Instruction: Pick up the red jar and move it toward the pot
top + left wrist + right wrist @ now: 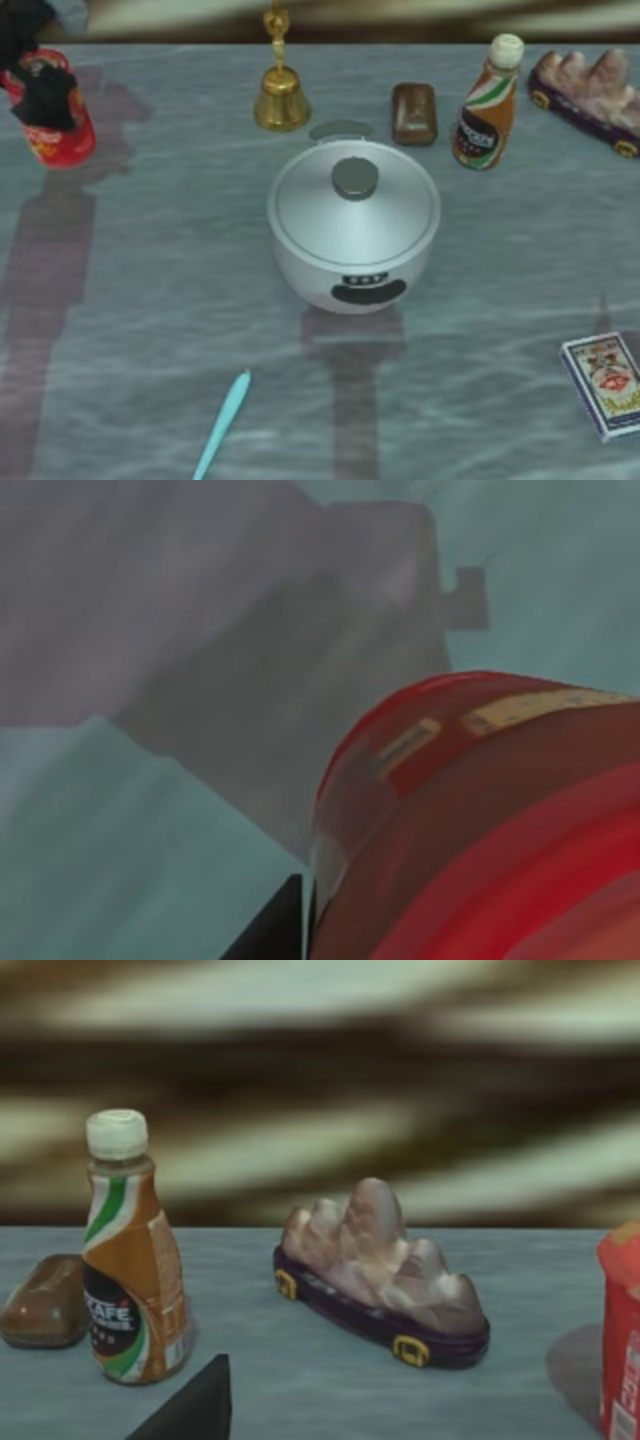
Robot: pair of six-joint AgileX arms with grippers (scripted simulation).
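The red jar is at the far back left of the table, and my left gripper is shut on it from above. In the left wrist view the red jar fills the lower right of the picture, with a yellow-white label near its rim and one dark fingertip pressed against its side. The jar looks raised a little off the table. The silver-grey pot, with domed lid, grey knob and black oval mark, stands at the table's middle, well to the right of the jar. Only a dark tip of my right gripper shows.
A brass bell, a brown block, a brown bottle with white cap and a rock ornament on a purple base line the back. A teal pen and a card box lie in front. A red container edge shows.
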